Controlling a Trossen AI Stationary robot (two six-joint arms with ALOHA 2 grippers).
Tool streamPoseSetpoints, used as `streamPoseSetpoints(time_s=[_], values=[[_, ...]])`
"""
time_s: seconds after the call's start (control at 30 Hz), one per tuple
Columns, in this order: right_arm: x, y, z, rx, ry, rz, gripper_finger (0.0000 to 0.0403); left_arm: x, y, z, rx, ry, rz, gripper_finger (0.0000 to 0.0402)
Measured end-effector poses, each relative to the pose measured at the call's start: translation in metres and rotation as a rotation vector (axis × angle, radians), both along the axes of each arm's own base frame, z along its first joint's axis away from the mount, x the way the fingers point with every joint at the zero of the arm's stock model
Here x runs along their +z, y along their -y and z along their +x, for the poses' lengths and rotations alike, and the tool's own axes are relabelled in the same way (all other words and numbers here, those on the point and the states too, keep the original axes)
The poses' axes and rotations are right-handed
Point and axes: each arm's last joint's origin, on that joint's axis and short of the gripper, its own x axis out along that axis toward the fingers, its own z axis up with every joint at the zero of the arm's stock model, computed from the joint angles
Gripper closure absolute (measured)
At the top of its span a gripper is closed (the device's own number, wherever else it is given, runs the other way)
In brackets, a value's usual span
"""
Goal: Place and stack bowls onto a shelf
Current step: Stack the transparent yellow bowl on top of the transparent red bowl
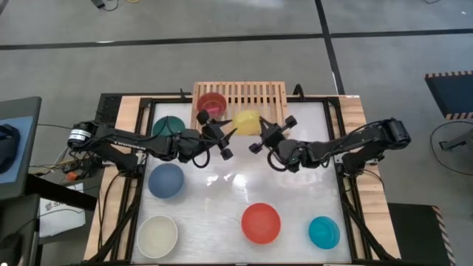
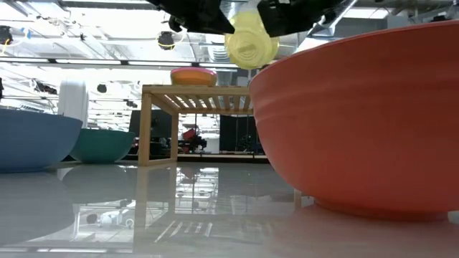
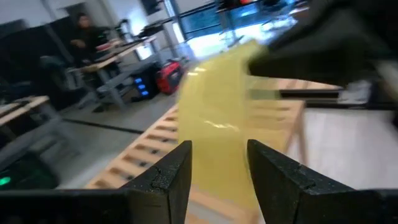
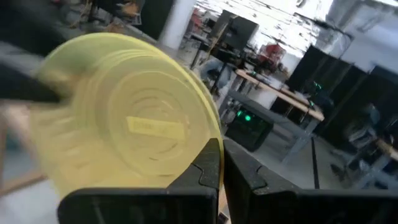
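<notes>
Bowls nearest the front edge of the table (image 1: 222, 222) stand in a row: a cream bowl (image 1: 157, 236) at the left, a red bowl (image 1: 261, 222) in the middle and a teal bowl (image 1: 324, 232) at the right. In the low view the red bowl (image 2: 358, 122) fills the right side, standing upright on the glossy white surface. Farther back on the left sits a navy blue bowl (image 1: 165, 180), and behind it a dark green bowl (image 1: 168, 127), just beside the left end of the shelf (image 1: 259, 94).

Mid-table, both arms meet at a yellow bowl (image 1: 247, 122), which is held in the air, tipped on its side, in front of the shelf. The right gripper (image 1: 272, 133) pinches the bowl's rim, its fingers (image 4: 211, 163) drawn narrow on the yellow edge, and the bowl's underside (image 4: 134, 124) faces that wrist camera. The left gripper (image 1: 219, 137) is at the bowl's other side; its fingers (image 3: 171, 174) stand parted with the yellow wall (image 3: 214, 124) showing between them, and contact cannot be confirmed.

At the far edge stands the light-wood shelf (image 2: 193, 97) with a slatted top. A pink bowl with a red inside (image 1: 211, 104) rests on the left part of its top.
</notes>
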Motion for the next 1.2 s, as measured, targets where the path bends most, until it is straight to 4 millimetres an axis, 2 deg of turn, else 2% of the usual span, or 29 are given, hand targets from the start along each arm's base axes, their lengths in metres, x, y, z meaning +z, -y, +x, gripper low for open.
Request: streamPoseSetpoints(time_s=[0.17,0.43,0.57,0.7,0.8,0.9,1.07,1.2], values=[[-0.007,-0.009,0.007,0.007,-0.044,-0.026,0.0371,0.0,0.0,-0.001,0.041,-0.012,0.01,0.029],[-0.006,-0.023,0.008,0.041,-0.049,-0.031,0.0351,-0.001,-0.001,-0.002,0.069,-0.027,0.022,0.0391],[-0.002,-0.031,0.005,0.105,-0.046,-0.03,0.0313,-0.001,-0.001,-0.002,0.067,-0.028,0.024,0.0399],[0.01,-0.037,0.002,0.16,-0.046,-0.048,0.0246,0.001,-0.001,-0.001,0.059,-0.034,0.046,0.0401],[0.027,-0.037,-0.004,0.122,-0.035,-0.062,0.0192,0.014,-0.005,0.0,0.115,-0.05,0.094,0.0401],[0.048,-0.032,-0.017,0.088,0.028,-0.046,0.0156,0.033,-0.016,0.0,0.177,-0.085,0.124,0.0401],[0.054,-0.019,-0.044,0.064,0.019,0.034,0.0144,0.063,-0.042,-0.007,0.237,-0.211,0.048,0.0401],[0.051,0.002,-0.074,0.114,0.051,0.243,0.0145,0.082,-0.068,-0.023,0.238,-0.311,-0.103,0.0401]])
